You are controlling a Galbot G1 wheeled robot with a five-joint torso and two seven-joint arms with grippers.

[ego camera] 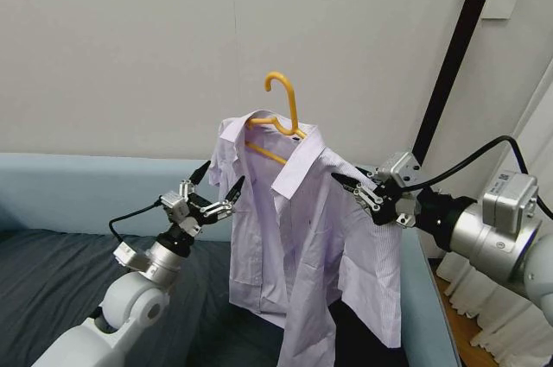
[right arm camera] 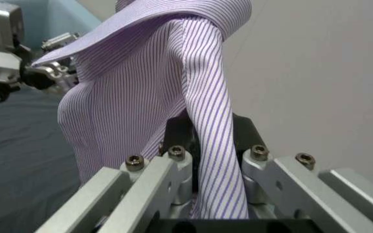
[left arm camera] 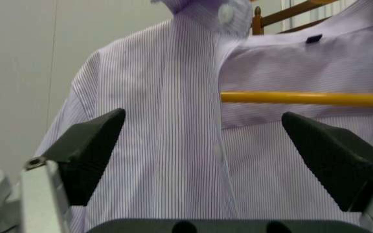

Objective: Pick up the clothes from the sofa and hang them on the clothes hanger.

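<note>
Above the sofa (ego camera: 52,186), the right end effector (ego camera: 352,187) clamps the shirt (ego camera: 302,246), bearing its hanger (ego camera: 289,104); the left end effector (ego camera: 220,182) is open. Spare, seemingly.

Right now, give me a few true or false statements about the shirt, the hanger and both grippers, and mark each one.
1. The striped shirt is draped on the yellow hanger. True.
2. The left gripper is clamped on the shirt. False: its fingers are spread open beside the shirt's shoulder.
3. The right gripper is shut on the shirt's fabric. True.
4. The shirt lies flat on the sofa. False: it hangs upright in the air above the sofa.
</note>
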